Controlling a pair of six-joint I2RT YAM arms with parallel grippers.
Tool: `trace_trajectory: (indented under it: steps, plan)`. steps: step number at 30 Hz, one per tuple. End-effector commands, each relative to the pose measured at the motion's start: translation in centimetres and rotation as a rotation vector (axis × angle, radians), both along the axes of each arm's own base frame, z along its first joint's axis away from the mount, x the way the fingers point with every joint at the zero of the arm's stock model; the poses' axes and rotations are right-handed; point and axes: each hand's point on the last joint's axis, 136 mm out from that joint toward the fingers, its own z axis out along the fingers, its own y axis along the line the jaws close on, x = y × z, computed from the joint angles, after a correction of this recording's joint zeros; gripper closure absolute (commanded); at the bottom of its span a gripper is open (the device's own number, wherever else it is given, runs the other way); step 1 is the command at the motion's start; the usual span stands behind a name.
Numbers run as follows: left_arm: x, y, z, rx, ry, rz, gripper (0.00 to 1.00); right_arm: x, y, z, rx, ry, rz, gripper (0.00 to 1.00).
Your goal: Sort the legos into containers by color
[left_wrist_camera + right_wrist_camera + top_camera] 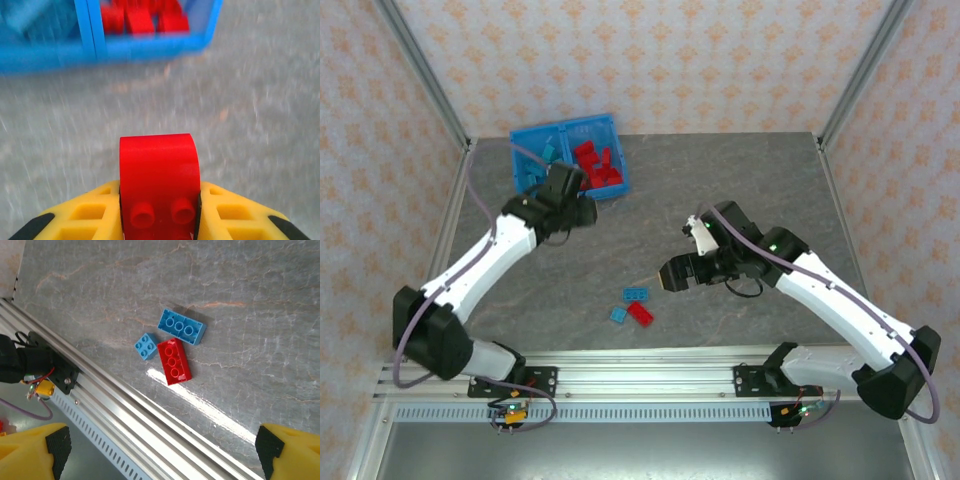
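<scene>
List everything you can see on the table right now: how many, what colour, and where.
bin: one, translucent blue, two compartments, far left of the table
light blue bricks: several, exact count unclear, left compartment
red bricks: several, exact count unclear, right compartment
long blue brick: one, loose near the front edge
small blue brick: one, same cluster
loose red brick: one, same cluster
held red brick: one, between the left gripper's fingers
table: one, grey marbled
rail: one, silver, along the near edge
left gripper: one, yellow fingers, shut on the held red brick, close to the bin
right gripper: one, yellow fingers, open, near the loose cluster
</scene>
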Motion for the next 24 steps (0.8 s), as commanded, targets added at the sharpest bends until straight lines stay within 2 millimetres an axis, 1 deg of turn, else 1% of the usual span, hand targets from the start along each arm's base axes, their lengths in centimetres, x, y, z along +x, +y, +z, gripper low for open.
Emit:
trace_trajectory:
  steps: [1, 4, 6, 7, 10, 13, 14, 16, 17, 21, 22, 24]
  plan:
    - [5.2, 1.3, 1.6, 0.127, -0.079, 0.002, 0.73, 1.2, -0.6, 2.1, 0.021, -0.083, -0.072, 0.04]
    - [10.2, 1.4, 2.2, 0.108, -0.101, 0.034, 0.73, 1.3, -1.1, 2.5, 0.027, -0.103, -0.105, 0.04]
    - [13.4, 1.3, 2.1, 0.104, -0.109, 0.048, 0.73, 1.2, -1.4, 2.6, 0.029, -0.111, -0.120, 0.04]
    - [15.1, 1.4, 1.2, 0.105, -0.097, 0.058, 0.73, 1.2, -1.6, 2.7, 0.029, -0.115, -0.127, 0.04]
    - [19.6, 1.7, 0.2, 0.095, -0.105, 0.083, 0.73, 0.9, -2.0, 3.1, 0.032, -0.120, -0.136, 0.03]
    - [23.4, 2.0, -0.1, 0.104, -0.151, 0.087, 0.73, 0.5, -2.5, 3.3, 0.033, -0.122, -0.147, 0.03]
    - [24.3, 2.2, -0.4, 0.116, -0.158, 0.092, 0.73, 0.4, -2.7, 3.3, 0.031, -0.123, -0.151, 0.03]
    - [26.1, 2.8, -0.4, 0.124, -0.188, 0.106, 0.73, 0.1, -3.1, 3.4, 0.031, -0.125, -0.159, 0.04]
    - [26.7, 2.9, -0.7, 0.120, -0.194, 0.111, 0.73, 0.1, -3.2, 3.5, 0.029, -0.128, -0.164, 0.04]
    - [29.4, 2.1, -0.7, 0.079, -0.284, 0.091, 0.72, 0.1, -3.3, 3.7, 0.031, -0.126, -0.173, 0.04]
    - [29.9, 2.0, -0.7, 0.071, -0.306, 0.094, 0.68, 0.1, -3.2, 3.9, 0.032, -0.123, -0.171, 0.03]
    - [30.7, 2.0, -0.9, 0.060, -0.334, 0.105, 0.57, 0.1, -3.3, 4.2, 0.023, -0.118, -0.177, 0.03]
